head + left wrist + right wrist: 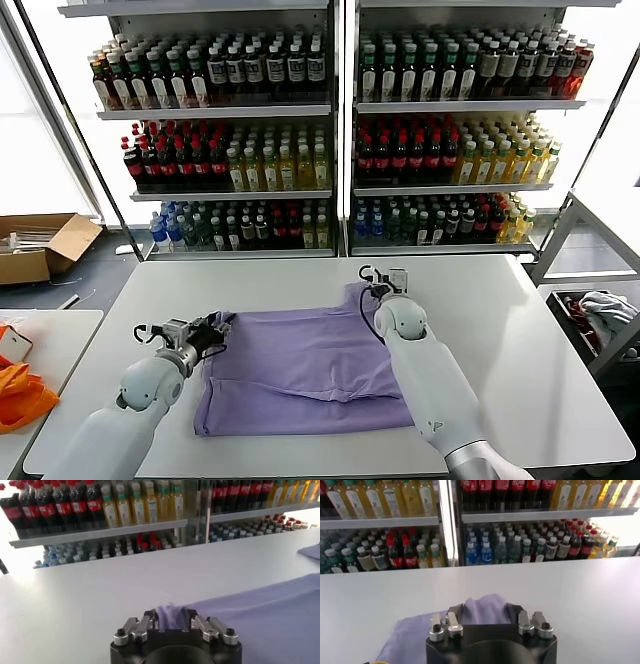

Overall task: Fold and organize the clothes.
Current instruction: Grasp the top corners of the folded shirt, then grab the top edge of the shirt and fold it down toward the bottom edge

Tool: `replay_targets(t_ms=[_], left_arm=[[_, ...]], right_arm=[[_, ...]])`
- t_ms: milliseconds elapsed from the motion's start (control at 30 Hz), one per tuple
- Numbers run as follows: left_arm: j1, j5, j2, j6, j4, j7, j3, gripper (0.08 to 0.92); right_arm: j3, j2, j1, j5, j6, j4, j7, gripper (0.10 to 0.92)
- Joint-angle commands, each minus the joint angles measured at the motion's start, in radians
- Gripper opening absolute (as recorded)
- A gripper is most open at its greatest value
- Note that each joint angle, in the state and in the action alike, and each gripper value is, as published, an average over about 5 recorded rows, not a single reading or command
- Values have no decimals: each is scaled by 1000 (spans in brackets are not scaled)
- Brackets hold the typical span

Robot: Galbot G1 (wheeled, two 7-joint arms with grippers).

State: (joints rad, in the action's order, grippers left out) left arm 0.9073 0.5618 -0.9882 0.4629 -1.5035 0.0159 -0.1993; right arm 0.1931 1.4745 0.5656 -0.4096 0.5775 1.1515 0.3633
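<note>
Both pincers are closing on the lavender T-shirt (300, 370) on the white table (500, 340): left pincer (222, 327) its far-left corner, right pincer (377, 290) the far-right edge.

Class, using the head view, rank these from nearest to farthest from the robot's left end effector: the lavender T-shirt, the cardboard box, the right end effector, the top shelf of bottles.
From the left end effector:
1. Lavender T-shirt, at its fingertips, table centre.
2. Right end effector, across the shirt, at the far right corner.
3. Cardboard box, on the floor, far left.
4. Top shelf of bottles, behind the table, highest.
</note>
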Motion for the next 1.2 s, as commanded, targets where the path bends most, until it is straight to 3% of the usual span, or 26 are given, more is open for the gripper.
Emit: replay_targets(t_ms=[33,267,400,800,1200], left_arm=[[18,1,-6,2,-6,-3,0,308],[31,-4,-20,-46,-17,-2,-16,120],[39,-17,-32,-92,-47,-1,-27,88],[120,-62,-26,-166,-180,-1,-104,87],[298,-111,-5,-164,-321,-18,-202,87]], right_arm=[[-2,-5,27,-4,4,38,4,412],[14,-18,53,-26,1,86,0,204],[32,-20,60,-44,-5,137,3,119],[44,-66,112,-61,-7,382,-7,108],[80,-109,348,-39,-22,668,11,108]])
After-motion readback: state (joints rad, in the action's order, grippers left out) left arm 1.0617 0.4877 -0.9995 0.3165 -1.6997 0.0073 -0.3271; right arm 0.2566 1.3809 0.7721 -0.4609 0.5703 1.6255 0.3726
